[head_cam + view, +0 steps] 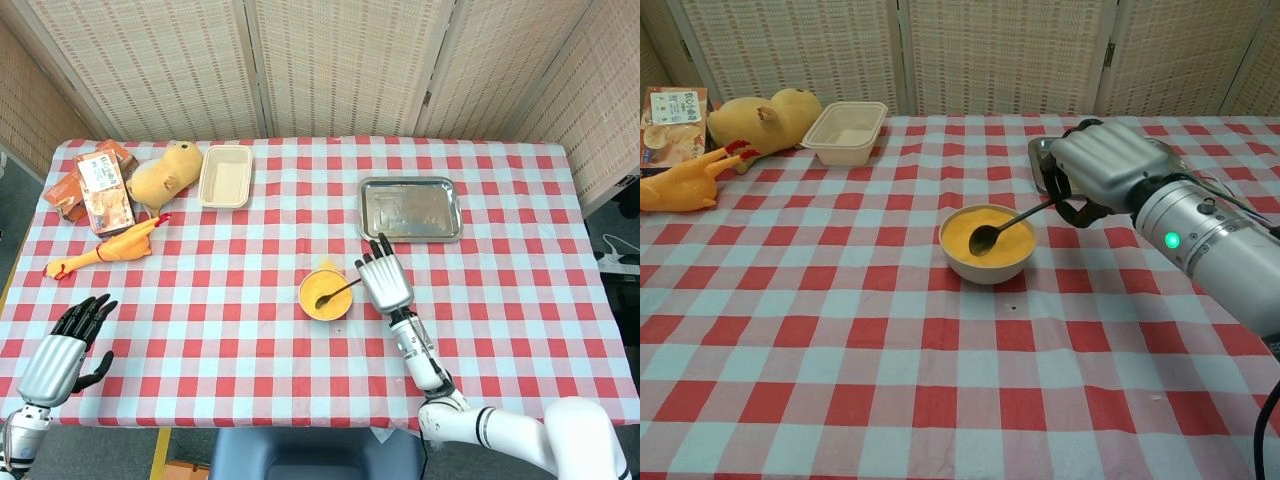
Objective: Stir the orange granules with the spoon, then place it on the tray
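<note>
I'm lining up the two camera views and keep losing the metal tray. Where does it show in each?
Head view: the tray lies right of centre, beyond the right hand.
Chest view: only its left end and far right corner show, right of centre; the right hand hides the rest.
Shared landmark: the bowl of orange granules, nearer the robot than the tray, with the spoon in it.

Dark spoon (1002, 226) in orange granules (990, 235)
</note>
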Controlling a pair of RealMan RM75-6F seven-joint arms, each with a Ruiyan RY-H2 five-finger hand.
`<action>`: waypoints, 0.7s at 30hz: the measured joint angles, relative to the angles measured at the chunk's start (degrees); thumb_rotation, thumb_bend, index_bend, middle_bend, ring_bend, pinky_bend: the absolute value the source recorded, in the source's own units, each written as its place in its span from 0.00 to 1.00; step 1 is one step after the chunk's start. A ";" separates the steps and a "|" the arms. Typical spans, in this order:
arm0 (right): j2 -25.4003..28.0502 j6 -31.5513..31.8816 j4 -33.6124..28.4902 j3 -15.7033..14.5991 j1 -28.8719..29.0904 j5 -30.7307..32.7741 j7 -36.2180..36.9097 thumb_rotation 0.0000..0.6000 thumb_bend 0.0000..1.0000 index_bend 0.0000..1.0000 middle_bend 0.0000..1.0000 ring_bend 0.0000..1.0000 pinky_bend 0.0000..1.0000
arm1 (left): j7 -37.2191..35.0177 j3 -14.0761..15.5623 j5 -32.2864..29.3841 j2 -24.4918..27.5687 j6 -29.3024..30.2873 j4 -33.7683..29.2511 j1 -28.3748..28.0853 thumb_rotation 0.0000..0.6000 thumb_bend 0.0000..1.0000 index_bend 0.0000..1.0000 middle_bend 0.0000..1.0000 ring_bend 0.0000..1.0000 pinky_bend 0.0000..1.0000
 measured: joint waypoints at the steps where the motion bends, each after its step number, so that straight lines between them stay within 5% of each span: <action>1: -0.23 0.00 0.33 0.13 0.12 0.08 -0.04 1.00 0.40 1.00 0.50 0.17 0.13 | -0.06 -0.01 0.00 0.02 0.07 0.02 0.02 1.00 0.45 0.00 0.00 0.00 0.13; 13: 0.66 3.42 -0.16 -0.14 -0.66 -3.82 6.96 1.00 0.40 1.00 0.50 0.17 0.13 | 0.34 0.16 0.37 0.01 0.39 -0.18 0.19 1.00 0.46 0.00 0.00 0.00 0.12; 21: -1.34 3.14 5.39 0.59 0.47 -4.34 7.87 1.00 0.40 1.00 0.51 0.19 0.13 | 0.38 0.01 0.07 -0.15 -0.25 -0.07 -0.15 1.00 0.45 0.00 0.00 0.00 0.12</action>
